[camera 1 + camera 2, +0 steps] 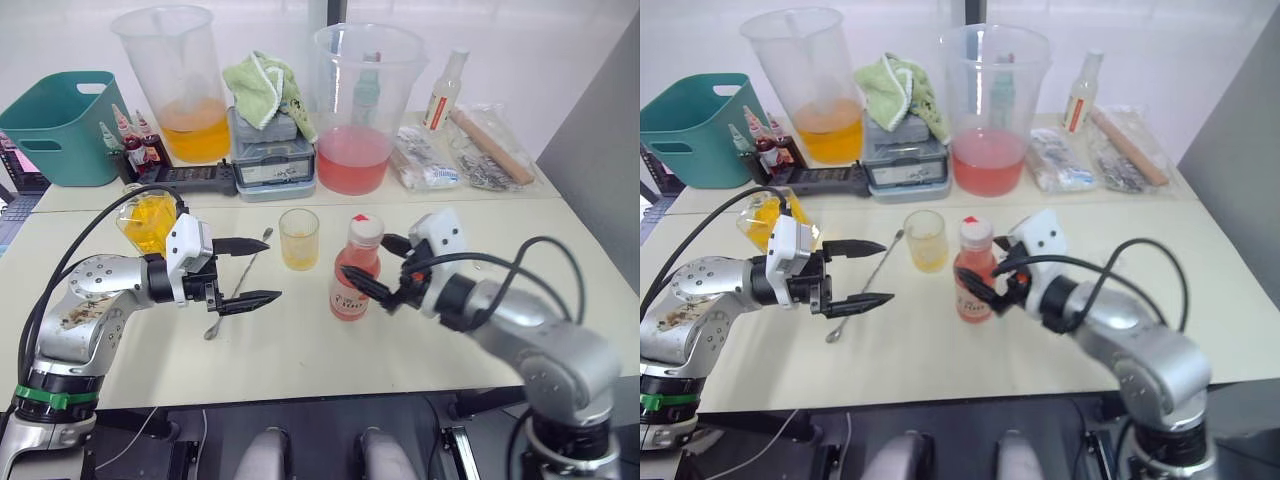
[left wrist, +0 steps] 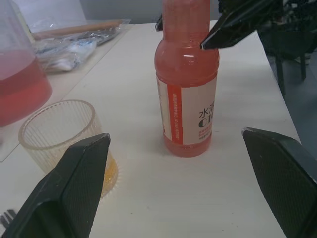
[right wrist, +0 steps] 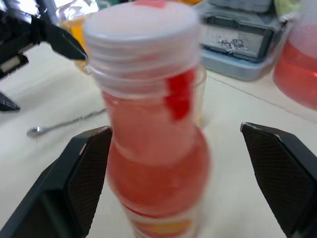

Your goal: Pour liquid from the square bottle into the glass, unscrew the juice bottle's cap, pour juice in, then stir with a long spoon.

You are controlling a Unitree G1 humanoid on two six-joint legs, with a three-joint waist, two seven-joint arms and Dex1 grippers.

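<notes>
The juice bottle (image 1: 353, 275), pink-red with its white cap (image 1: 366, 227) on, stands upright mid-table. My right gripper (image 1: 368, 260) is open, one finger in front of the bottle and one behind, apart from it; in the right wrist view the bottle (image 3: 153, 148) rises between the wide fingers. The glass (image 1: 299, 238), holding some yellow liquid, stands just left of the bottle. My left gripper (image 1: 270, 270) is open and empty, left of the glass, above the long spoon (image 1: 238, 285) lying on the table. The square bottle (image 1: 148, 220) stands behind my left wrist.
Along the back stand a beaker of orange liquid (image 1: 180, 85), a beaker of pink liquid (image 1: 358, 110), stacked plastic boxes with a green cloth (image 1: 262, 95), a teal basket (image 1: 65, 125), small dropper bottles (image 1: 130, 135), a pale bottle (image 1: 443, 92) and plastic bags (image 1: 470, 150).
</notes>
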